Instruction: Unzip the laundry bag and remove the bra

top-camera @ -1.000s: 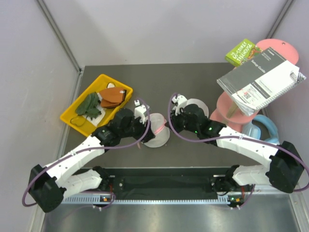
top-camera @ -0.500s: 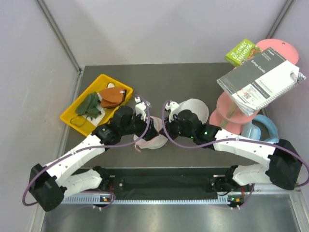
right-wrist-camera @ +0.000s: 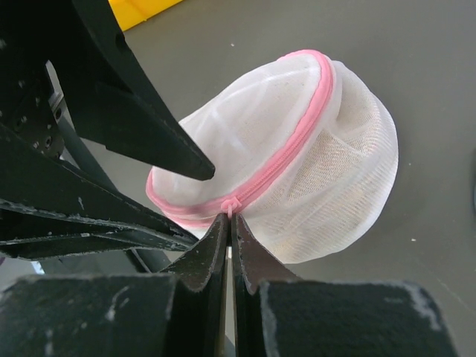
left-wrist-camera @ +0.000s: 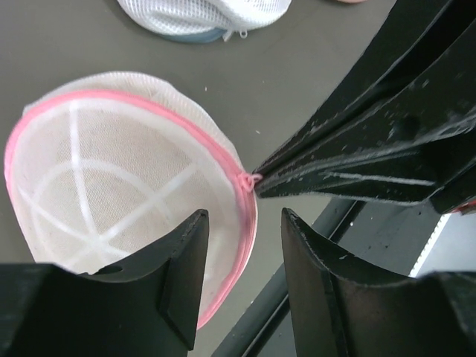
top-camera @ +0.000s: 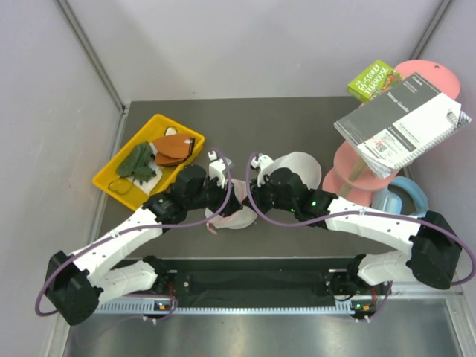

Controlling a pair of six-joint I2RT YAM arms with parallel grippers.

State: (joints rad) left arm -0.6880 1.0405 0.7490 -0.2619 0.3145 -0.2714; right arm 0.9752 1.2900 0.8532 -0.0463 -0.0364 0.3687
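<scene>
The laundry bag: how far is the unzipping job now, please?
Done: the right gripper is shut on the pink zipper pull of the laundry bag. In hand: the left gripper hangs open over the bag's rim. Left: the zip looks closed along the visible rim, and no bra shows.

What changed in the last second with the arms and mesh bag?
The left gripper barely moved and the right gripper shifted slightly toward it, while the laundry bag stayed in about the same place. The right one is shut on the zipper pull; the left is open at the rim. The yellow tray stayed put.
</scene>
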